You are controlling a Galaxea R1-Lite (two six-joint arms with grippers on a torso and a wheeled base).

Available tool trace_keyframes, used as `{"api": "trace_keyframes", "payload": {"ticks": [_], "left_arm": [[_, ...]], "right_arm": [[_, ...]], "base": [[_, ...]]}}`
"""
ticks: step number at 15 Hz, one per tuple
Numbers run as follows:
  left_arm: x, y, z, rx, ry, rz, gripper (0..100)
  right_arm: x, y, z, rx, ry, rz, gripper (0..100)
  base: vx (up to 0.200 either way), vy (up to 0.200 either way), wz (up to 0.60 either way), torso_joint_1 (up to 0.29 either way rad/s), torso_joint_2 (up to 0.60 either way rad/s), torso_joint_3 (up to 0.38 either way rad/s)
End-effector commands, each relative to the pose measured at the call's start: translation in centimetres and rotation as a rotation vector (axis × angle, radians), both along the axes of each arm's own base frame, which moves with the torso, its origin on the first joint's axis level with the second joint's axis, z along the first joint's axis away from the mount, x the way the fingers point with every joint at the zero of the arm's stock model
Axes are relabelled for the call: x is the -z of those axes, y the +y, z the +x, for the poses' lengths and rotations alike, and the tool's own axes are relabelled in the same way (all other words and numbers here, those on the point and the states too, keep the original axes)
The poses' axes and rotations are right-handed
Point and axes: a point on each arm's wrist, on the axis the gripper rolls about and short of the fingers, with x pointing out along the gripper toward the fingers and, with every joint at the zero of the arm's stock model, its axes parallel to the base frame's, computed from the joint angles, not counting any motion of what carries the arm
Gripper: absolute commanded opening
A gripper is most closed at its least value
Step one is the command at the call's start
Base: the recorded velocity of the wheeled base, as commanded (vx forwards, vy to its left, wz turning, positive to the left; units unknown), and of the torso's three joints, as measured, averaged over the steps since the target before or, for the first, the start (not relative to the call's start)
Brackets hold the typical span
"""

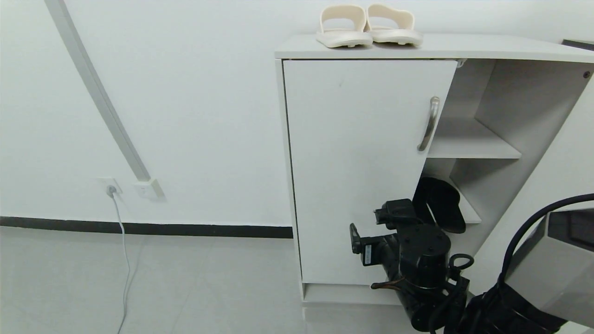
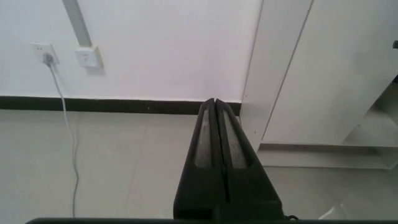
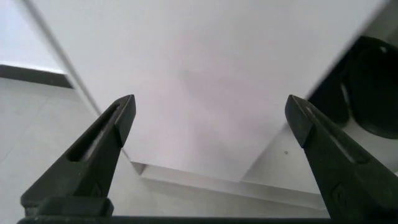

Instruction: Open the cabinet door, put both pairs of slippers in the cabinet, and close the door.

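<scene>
A gray conduit [image 1: 97,93] runs slantwise down the white wall to a small box, with a wall socket [image 1: 110,188] just beside it and a pale cable [image 1: 124,250] hanging from the socket to the tiled floor [image 1: 185,287]. The left end effector [image 2: 214,102] is closed on nothing, its two fingers pressed flat together, low over the floor and pointing at the black baseboard [image 2: 112,104] near the cabinet's foot. The white cabinet [image 1: 510,46] stands against the wall. Its left-hand door [image 1: 357,176] is shut, with a curved metal handle [image 1: 429,124] on its inner edge. The cream slippers [image 1: 369,25] sit side by side on the cabinet top, above that shut door. The right arm [image 1: 417,250] is low in front of the shut door. Its end effector [image 3: 211,106] is wide open and empty, facing the bottom of the door. The black slippers [image 1: 441,204] lie on the lower shelf [image 1: 471,213] inside the open compartment, under a bare upper shelf [image 1: 473,141]. The right-hand door [image 1: 557,185] is swung open.
</scene>
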Motion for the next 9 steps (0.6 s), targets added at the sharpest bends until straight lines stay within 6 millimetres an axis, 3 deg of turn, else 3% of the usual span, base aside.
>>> {"api": "trace_keyframes", "payload": {"ticks": [1, 9], "left_arm": [[-0.01, 0.0, 0.01, -0.001, 0.001, -0.001, 0], [-0.01, 0.0, 0.01, -0.001, 0.001, 0.001, 0]], "right_arm": [[0.1, 0.02, 0.02, 0.0, 0.002, 0.0, 100], [-0.83, -0.19, 0.09, 0.001, -0.05, 0.034, 100]], "base": [[0.0, 0.0, 0.0, 0.0, 0.0, 0.0], [0.0, 0.0, 0.0, 0.0, 0.0, 0.0]]}}
